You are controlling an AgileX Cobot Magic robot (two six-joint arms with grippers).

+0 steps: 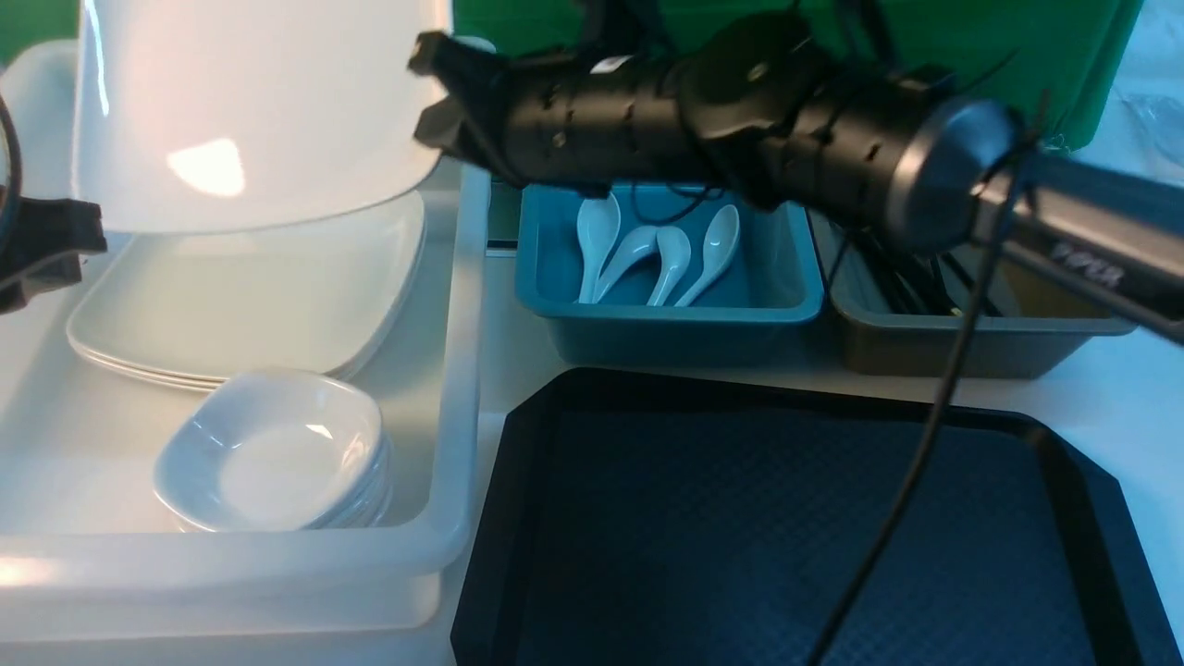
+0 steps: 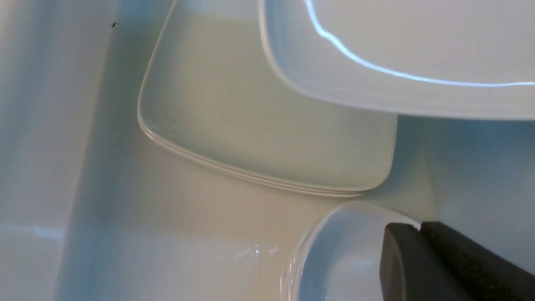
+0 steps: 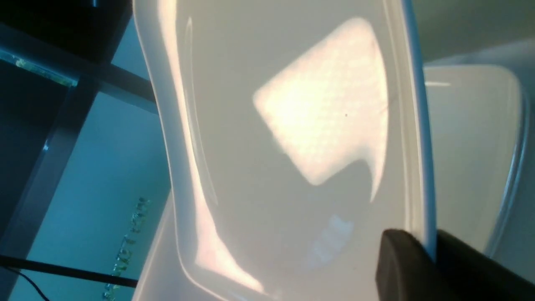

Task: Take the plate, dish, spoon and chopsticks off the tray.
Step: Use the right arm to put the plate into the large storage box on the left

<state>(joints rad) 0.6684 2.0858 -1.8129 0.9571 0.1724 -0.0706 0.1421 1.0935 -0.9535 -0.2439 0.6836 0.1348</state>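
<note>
Reaching across from the right, the right gripper (image 1: 433, 92) is clamped on the rim of the plate (image 1: 250, 111), its fingers (image 3: 401, 267) pinching the edge from both sides. The plate hangs tilted above a stack of similar plates (image 1: 231, 314) inside the white tub (image 1: 460, 370), with small dishes (image 1: 277, 453) stacked nearer the camera. The left gripper (image 1: 51, 242) sits at the tub's left side; its tips look close together, but I cannot tell for certain. The tray (image 1: 786, 536) lies to the right of the tub.
</note>
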